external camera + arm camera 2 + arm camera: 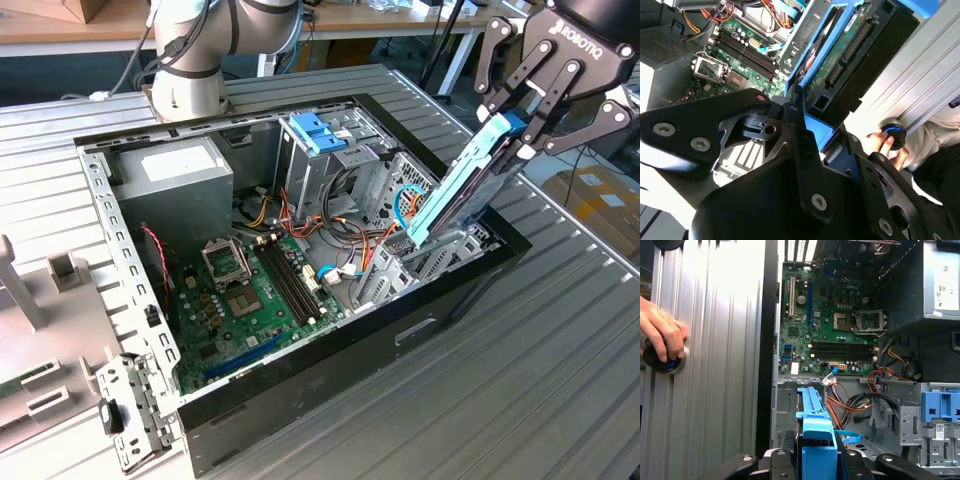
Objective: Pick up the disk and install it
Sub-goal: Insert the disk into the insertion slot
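Exterior view: gripper (518, 135) was clamped on upper end of disk (472, 185), by blue rail (445, 190). Disk tilted, lower end in bay (430, 262) at exterior view's right of open case (300, 385). Judged stiff, dense, shock-sensitive, smooth-sided; grip edges, spare exposed circuit board (840, 62).

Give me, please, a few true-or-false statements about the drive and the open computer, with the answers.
1. The hand grips the disk. True.
2. The disk lies flat. False: it is tilted, with its lower end down in the computer case.
3. The case is closed. False: it is open, and the green circuit board shows.
4. The grey power-supply box sits inside the case. True.
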Controlling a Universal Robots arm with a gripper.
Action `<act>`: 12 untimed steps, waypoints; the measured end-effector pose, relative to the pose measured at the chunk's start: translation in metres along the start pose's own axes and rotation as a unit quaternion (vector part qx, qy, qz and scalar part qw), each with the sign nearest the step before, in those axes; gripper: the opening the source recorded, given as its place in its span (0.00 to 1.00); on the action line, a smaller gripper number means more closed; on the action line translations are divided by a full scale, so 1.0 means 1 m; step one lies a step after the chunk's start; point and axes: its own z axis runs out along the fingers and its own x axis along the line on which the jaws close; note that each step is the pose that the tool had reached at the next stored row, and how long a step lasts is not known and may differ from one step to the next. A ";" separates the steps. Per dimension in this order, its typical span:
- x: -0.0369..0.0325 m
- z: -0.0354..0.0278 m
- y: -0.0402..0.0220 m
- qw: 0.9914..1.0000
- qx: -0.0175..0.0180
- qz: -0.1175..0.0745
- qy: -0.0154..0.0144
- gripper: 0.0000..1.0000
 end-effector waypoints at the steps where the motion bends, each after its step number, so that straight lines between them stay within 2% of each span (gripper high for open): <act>1: -0.0008 0.0005 0.0006 1.000 0.000 0.001 0.000 0.37; 5: -0.0038 0.0024 0.0020 1.000 0.000 0.001 0.000 0.37; 12: -0.0098 0.0102 0.0021 1.000 0.000 0.001 0.000 0.37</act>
